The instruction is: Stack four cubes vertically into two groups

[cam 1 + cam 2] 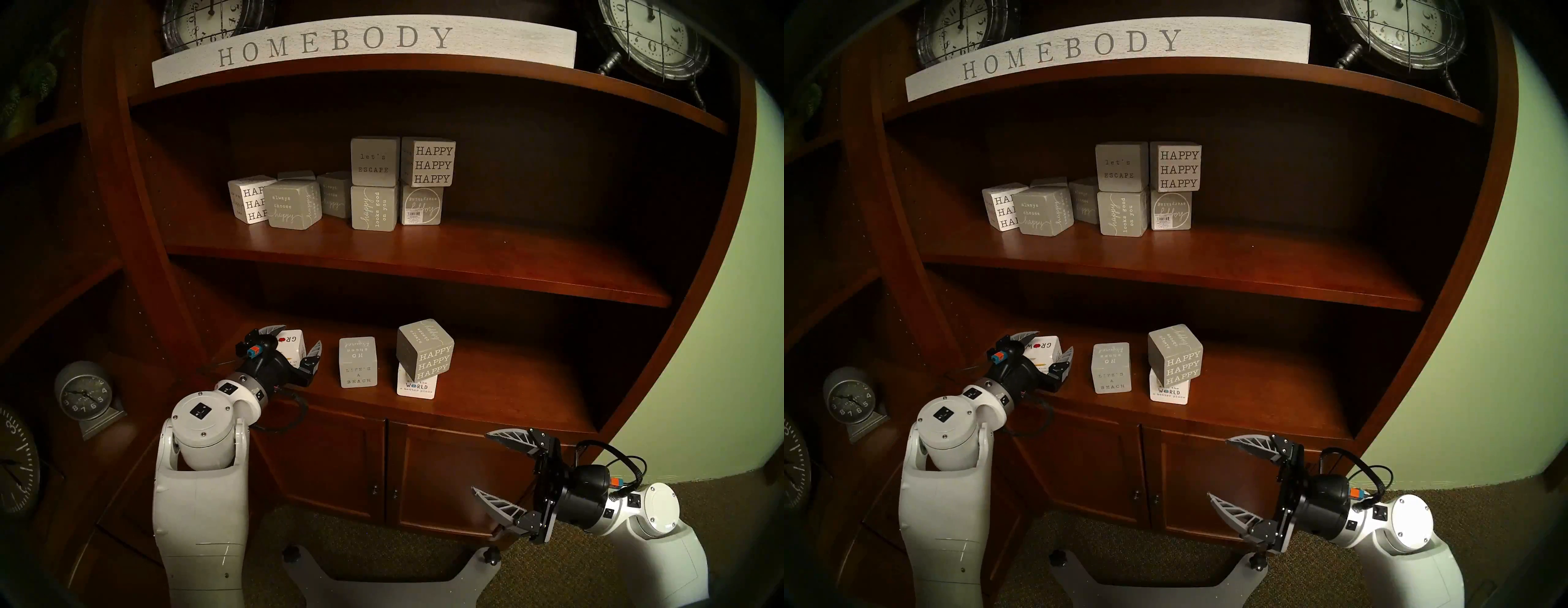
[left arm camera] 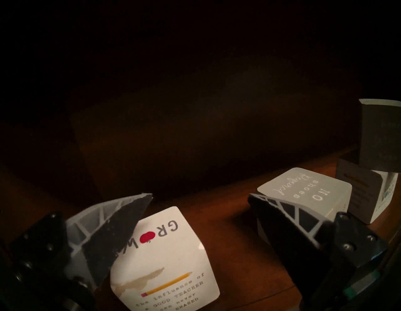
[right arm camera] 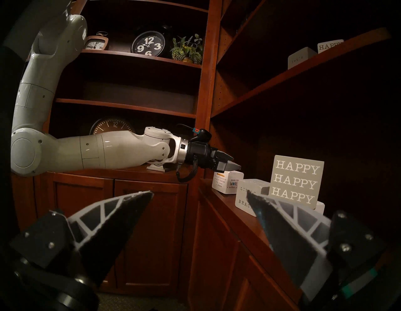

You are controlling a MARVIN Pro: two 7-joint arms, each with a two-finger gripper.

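Note:
On the lower shelf point(image 1: 488, 382), a white "GROW" block with a red dot point(image 1: 293, 339) sits at the left, between the fingers of my open left gripper point(image 1: 292, 340). In the left wrist view one finger point(image 2: 112, 234) overlaps the block point(image 2: 169, 256) and the other stands well apart. A grey "LIFE'S A BEACH" block point(image 1: 358, 363) stands alone in the middle. A grey "HAPPY HAPPY HAPPY" block point(image 1: 426, 350) rests slightly turned on a white "WORLD a better place" block point(image 1: 415, 387). My right gripper point(image 1: 481, 463) is open and empty in front of the cabinet doors.
The upper shelf holds several more lettered cubes point(image 1: 373, 187), some stacked in twos. A "HOMEBODY" sign point(image 1: 339, 46) and clocks point(image 1: 653, 42) stand on top. Cabinet doors point(image 1: 382, 467) close the space below the lower shelf. A small clock point(image 1: 82, 392) is at the left.

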